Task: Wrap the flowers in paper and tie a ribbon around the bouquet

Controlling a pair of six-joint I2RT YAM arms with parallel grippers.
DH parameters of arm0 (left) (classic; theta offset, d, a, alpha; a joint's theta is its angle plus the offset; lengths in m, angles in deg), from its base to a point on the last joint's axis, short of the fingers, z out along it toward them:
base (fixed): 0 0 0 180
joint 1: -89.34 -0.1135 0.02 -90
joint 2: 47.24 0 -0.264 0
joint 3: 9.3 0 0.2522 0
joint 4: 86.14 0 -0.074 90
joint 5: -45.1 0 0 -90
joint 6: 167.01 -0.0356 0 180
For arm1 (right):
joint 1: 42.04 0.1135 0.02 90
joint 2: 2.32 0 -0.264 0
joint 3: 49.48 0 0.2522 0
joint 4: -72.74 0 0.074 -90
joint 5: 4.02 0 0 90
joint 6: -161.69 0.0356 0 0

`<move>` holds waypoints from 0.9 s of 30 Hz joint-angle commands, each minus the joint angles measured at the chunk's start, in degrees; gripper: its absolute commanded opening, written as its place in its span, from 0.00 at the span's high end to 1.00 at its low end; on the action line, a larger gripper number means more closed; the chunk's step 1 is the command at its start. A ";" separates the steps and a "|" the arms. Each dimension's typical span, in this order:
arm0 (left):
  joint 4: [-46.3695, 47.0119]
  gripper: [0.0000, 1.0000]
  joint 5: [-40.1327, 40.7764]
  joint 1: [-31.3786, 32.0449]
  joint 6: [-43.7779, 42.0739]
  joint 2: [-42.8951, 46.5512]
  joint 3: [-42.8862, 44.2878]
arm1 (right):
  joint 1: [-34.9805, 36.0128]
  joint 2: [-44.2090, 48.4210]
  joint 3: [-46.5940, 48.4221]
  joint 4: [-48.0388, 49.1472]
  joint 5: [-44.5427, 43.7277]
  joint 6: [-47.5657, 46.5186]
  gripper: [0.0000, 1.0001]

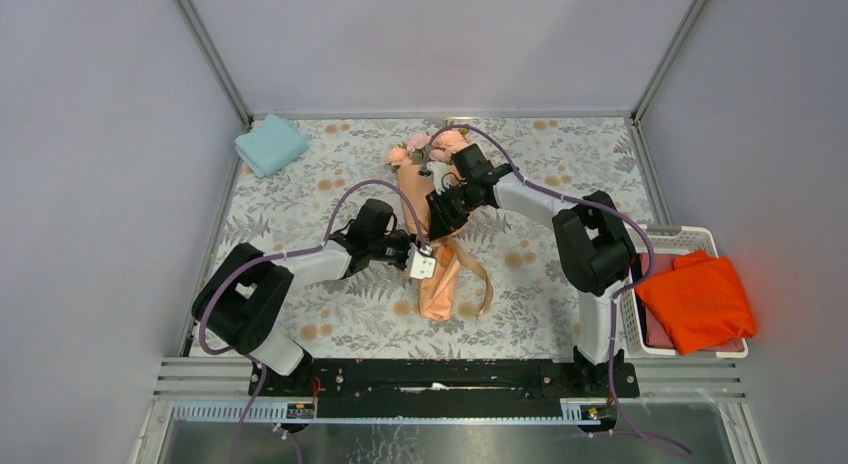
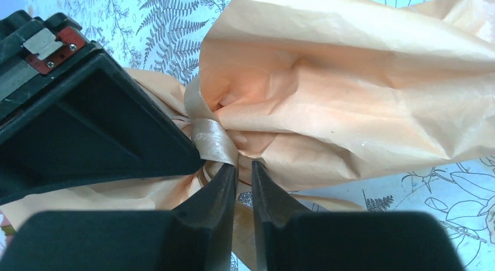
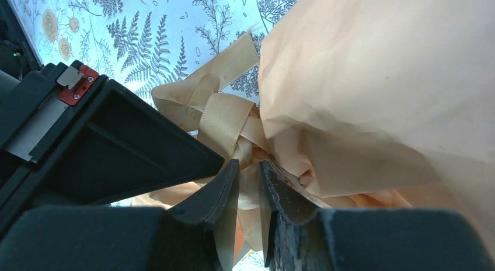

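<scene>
We see the bouquet [image 1: 437, 284] of pink and cream roses in a peach-orange crinkly paper cone lying on the fern-printed tablecloth [image 1: 300, 199]. The narrow tan-brown ribbon [image 2: 213, 139] is knotted at its waist. The left gripper [image 2: 244, 177] is closing but still slightly open beside that waist. The right gripper [image 3: 249, 172] shows a thin slit with ribbon in it, but we cannot tell whether it grips.

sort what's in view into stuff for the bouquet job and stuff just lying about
For the job: flowers, paper, ribbon.
Lying about: light-blue cloth, orange cloth, white basket.
</scene>
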 commanded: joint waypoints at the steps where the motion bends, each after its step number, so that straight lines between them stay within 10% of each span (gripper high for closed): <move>1: 2.43 0.81 -3.33 0.37 -2.97 -0.16 -0.68 | 0.82 0.64 2.31 -0.64 2.53 -2.20 0.75; 27: 3.24 0.96 -1.08 0.43 -4.47 -2.08 -0.07 | 5.22 -2.63 4.09 -5.84 -9.20 -6.33 0.61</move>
